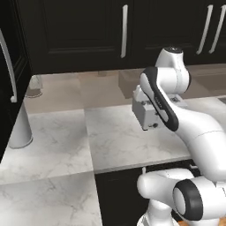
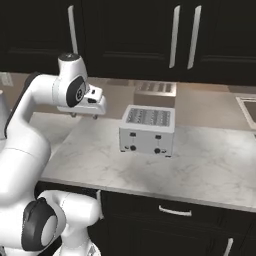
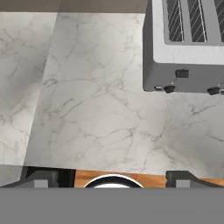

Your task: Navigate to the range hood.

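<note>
White robot arm over a marble worktop point(image 2: 210, 170) under dark cabinets point(image 2: 130, 35).
The pincer point(image 3: 113, 177) hovers empty, fingers spread wide; a silver toaster point(image 2: 148, 130) sits just beside; the range hood is nowhere visible.

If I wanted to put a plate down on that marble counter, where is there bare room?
The widest bare patch lies on the marble counter between the toaster and the counter's front edge, running on to the toaster's right. Another lies left of the toaster, under the raised gripper. In the left base view, the corner stretch near the white cylinder is also bare. Behind the toaster it is tighter.
</note>
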